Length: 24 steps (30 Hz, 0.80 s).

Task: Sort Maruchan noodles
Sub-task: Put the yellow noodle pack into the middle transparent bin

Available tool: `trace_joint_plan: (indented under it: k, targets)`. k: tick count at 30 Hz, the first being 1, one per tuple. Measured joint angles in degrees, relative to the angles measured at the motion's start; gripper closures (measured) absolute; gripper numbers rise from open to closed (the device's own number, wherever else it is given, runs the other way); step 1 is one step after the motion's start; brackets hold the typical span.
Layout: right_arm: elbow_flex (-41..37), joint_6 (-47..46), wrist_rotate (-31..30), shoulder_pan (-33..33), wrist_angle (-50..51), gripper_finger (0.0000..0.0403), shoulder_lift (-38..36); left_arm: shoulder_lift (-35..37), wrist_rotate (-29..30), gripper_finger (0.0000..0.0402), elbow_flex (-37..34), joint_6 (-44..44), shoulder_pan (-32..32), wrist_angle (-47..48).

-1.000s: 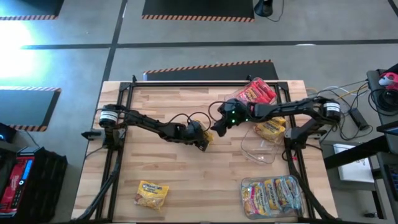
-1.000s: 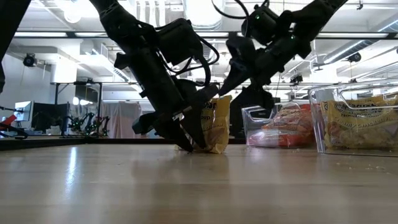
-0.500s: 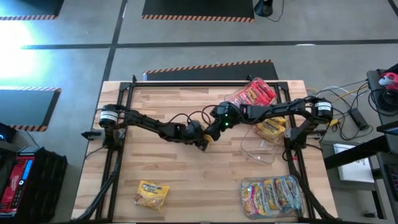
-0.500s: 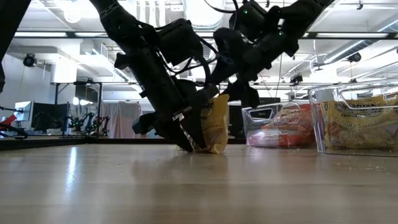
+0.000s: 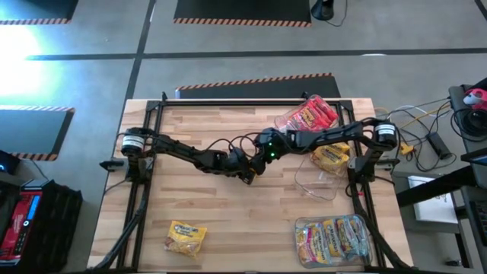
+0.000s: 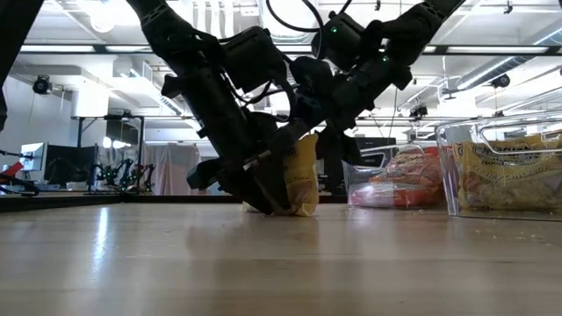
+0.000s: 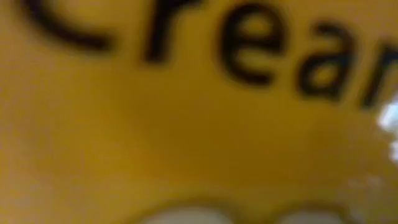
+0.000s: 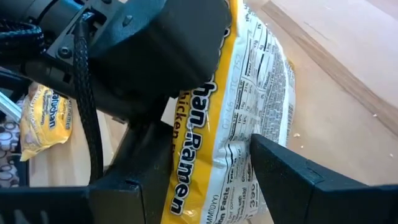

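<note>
A yellow Maruchan noodle packet (image 6: 300, 174) stands on edge at the table's middle. My left gripper (image 5: 247, 173) is shut on it low down, and the packet's face fills the left wrist view (image 7: 199, 124). My right gripper (image 5: 256, 163) comes in from the right, open. Its fingers stand on either side of the packet's upper part (image 8: 249, 106); I cannot tell whether they touch it. A second yellow packet (image 5: 186, 237) lies flat near the front left. My left gripper pinches the packet's lower part (image 6: 283, 195) between its two fingers (image 6: 260, 198), slanting down from the table's left. The packet stands upright with its bottom edge (image 6: 299, 211) on the table. The gripper itself hides the exact spot.
At the far right a clear tub holds red packets (image 5: 310, 116). Beside it are a clear tub (image 5: 318, 184) with yellow packets in its back part and, near the front right, a tub with several packets (image 5: 335, 237). The table's near middle is bare wood (image 5: 251, 228).
My right gripper has moved toward the table's left and down to the packet held by my left gripper, and its fingers now straddle the packet's upper part. The packet has stayed upright in place.
</note>
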State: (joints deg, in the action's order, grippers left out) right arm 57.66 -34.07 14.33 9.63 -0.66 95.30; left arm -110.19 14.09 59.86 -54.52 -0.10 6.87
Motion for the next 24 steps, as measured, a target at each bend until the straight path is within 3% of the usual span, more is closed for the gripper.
trace_joint_plan:
  k: [13, 24]
  targets:
    - [0.33, 4.12, -5.41, 0.13, 5.11, 0.0202, 0.14, 0.0, -0.06, 0.0271, 0.0, 0.02, 0.0, -0.02]
    - [0.31, 5.59, -5.45, -0.24, 5.15, 0.0202, 0.14, 0.0, -0.07, 0.0271, 0.0, 0.0, 0.0, -0.02]
